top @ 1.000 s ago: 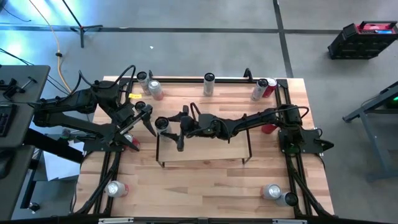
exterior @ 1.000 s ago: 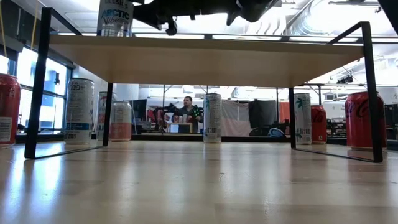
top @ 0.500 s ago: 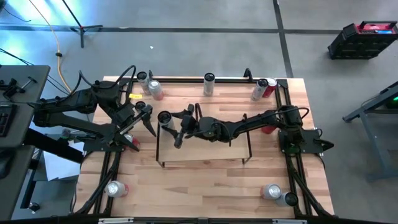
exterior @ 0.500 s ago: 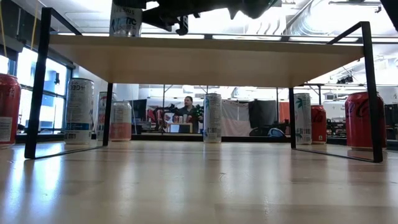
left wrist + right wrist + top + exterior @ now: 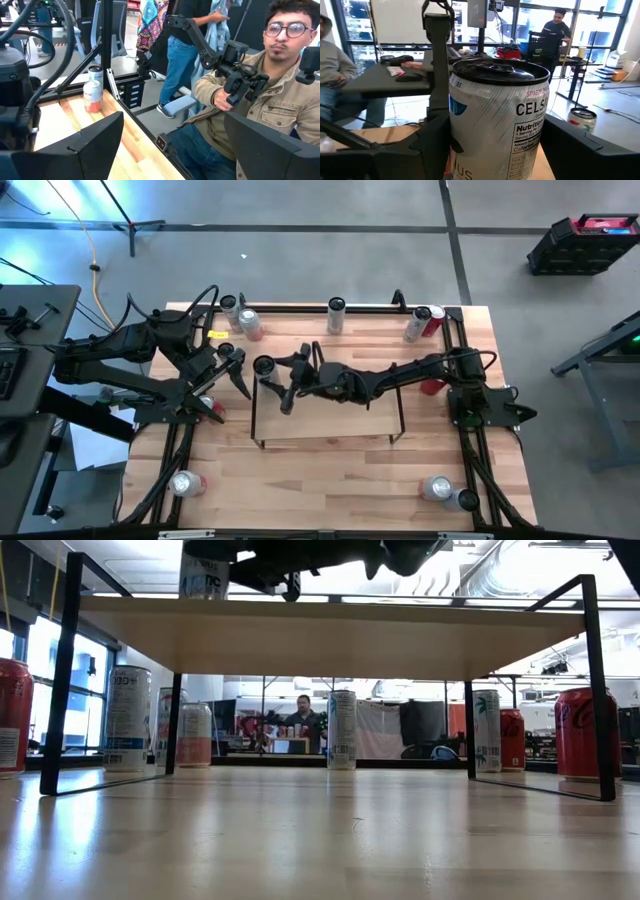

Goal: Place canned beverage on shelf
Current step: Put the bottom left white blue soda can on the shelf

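While the left gripper (image 5: 236,370) waits off the shelf's left end with its fingers spread and nothing in them, the white can (image 5: 264,367) stands upright at the left end of the shelf (image 5: 330,420). Over to the right, the right gripper (image 5: 283,382) has that can clasped between its fingers. By my reckoning this is the placing step; next comes letting go and backing off without tipping it.

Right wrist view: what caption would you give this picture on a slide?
The right gripper holds an upright white Celsius can between its dark fingers.
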